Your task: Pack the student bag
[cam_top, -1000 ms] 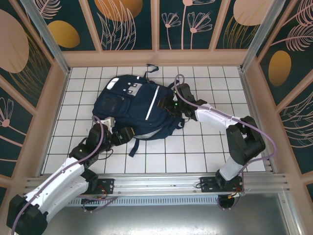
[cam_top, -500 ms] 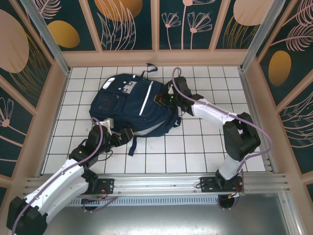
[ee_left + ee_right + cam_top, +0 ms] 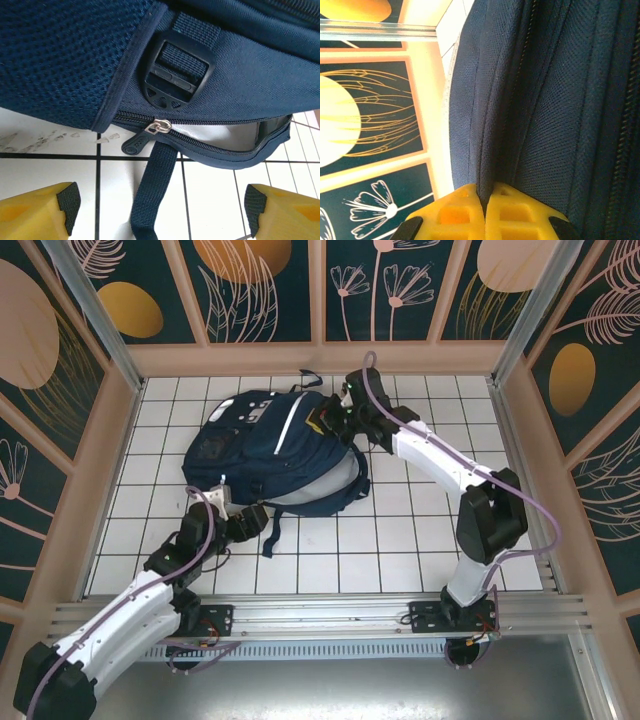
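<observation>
1. The left gripper sits at the near-left corner of the student bag. Its fingers are spread and empty, just starting to narrow toward the zipper pull.
2. The bag lies on the tiled table and has been lifted at its far-right edge. Its near zip gapes on grey lining, which I judge ready for loading. A loose strap trails across the approach.
3. The right gripper has clenched on a fabric fold at the bag's far-right edge.

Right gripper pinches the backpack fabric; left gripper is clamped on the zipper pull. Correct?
No: the left gripper is open, fingers spread wide short of the zipper pull, as the left wrist view shows. The right gripper does pinch the backpack.
</observation>
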Controlling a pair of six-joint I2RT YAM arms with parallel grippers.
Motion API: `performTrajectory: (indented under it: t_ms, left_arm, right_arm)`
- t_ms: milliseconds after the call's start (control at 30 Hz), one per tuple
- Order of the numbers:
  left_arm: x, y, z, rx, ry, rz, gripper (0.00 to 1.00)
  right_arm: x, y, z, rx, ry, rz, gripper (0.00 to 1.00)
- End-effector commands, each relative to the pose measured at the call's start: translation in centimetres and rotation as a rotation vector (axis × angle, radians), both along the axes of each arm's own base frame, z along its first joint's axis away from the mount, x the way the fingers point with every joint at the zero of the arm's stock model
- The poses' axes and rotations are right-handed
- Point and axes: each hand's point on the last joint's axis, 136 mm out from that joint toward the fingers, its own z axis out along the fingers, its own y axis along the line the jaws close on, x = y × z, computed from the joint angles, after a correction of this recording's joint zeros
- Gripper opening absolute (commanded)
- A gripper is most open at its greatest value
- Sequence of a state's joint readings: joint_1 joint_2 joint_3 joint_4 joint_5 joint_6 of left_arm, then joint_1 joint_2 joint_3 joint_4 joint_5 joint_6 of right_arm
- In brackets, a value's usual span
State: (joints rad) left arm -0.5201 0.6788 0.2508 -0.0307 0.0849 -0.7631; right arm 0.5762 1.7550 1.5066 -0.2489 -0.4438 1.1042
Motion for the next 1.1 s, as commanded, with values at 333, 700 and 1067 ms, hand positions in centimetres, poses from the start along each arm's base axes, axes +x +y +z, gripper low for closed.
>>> performTrajectory:
  t_ms: [333, 700, 1067]
  left_arm:
    - [1.4, -2.7, 0.8, -0.080, -0.145, -0.105, 0.86]
    - [2.2, -2.9, -1.9, -0.100, -0.089, -0.094, 0.86]
    - [4.6, -3.2, 0.4, -0.014, -0.261, -0.124, 0.59]
  right_arm:
    - [1.3, 0.6, 8.1, 0.157, -0.059, -0.003, 0.00]
    - [0.9, 0.5, 9.1, 0.178, -0.066, 0.002, 0.00]
    - [0.5, 0.7, 9.2, 0.202, -0.068, 0.024, 0.00]
